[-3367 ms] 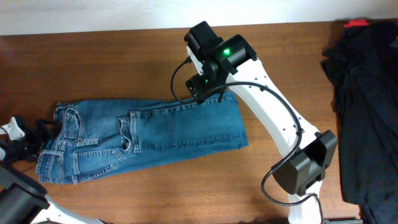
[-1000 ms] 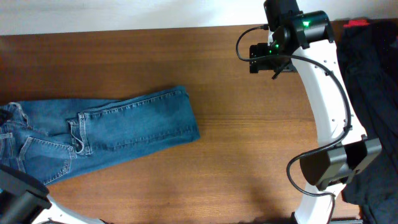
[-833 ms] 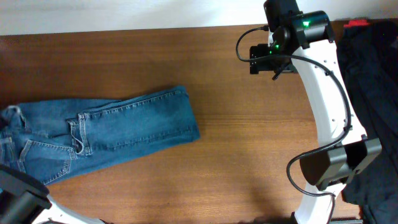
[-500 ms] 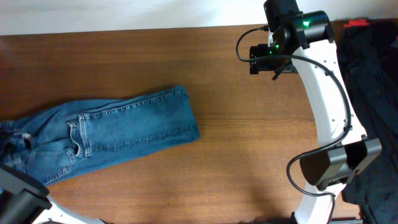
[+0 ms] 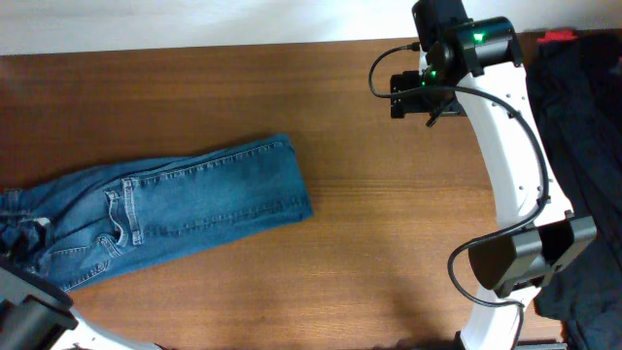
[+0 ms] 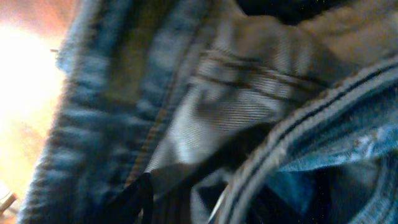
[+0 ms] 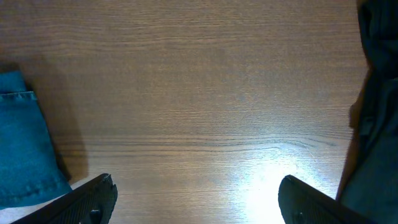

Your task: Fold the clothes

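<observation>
The clothes are blue jeans (image 5: 194, 209) lying folded lengthwise on the left part of the wooden table (image 5: 389, 253), with the waist end bunched at the left edge. The left wrist view is filled with blurred denim and pale pocket lining (image 6: 249, 93). Both dark fingers (image 6: 138, 200) of my left gripper show at the bottom, against the cloth, and its jaws are partly open. My right gripper (image 5: 413, 92) hangs open over bare wood at the far right, well away from the jeans. In the right wrist view its fingertips (image 7: 93, 199) stand wide apart, and the jeans' hem (image 7: 22, 143) shows at the left.
A pile of dark clothing (image 5: 573, 146) covers the table's right side and shows as dark cloth (image 7: 379, 93) beside my right gripper. A red item (image 5: 556, 36) sits at the far right corner. My left arm's base (image 5: 29, 316) fills the lower left corner.
The jeans' waist end has shifted down and left and now lies bunched at the table's left edge. The leg end has shifted left too. The right arm has moved right and up.
</observation>
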Robot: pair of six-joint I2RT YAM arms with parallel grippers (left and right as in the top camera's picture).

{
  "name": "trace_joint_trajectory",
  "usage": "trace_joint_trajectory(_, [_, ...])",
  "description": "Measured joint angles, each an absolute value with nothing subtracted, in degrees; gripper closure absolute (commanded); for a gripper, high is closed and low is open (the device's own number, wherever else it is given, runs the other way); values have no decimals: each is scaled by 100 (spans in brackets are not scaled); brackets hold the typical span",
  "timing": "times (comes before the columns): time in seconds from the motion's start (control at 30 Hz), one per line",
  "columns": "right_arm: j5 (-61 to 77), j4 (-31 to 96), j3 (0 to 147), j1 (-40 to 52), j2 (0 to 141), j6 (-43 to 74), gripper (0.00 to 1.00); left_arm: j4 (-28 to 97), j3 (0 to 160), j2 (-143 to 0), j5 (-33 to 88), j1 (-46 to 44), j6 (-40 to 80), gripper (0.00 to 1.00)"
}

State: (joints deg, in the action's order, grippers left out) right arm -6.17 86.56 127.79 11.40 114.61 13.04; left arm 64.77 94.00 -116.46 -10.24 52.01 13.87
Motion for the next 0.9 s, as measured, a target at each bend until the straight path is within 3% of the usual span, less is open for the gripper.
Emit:
trace_joint_trajectory(0.27, [-615,8641,12674,1140,11461,1297,12,6090,9395,-11646,-1166,5398,1466,30])
trace_joint_trajectory(0.9, [-617,8565,12425,1140,11461,1286,11,5424,9395,-11646,-1376,5734,1479,24])
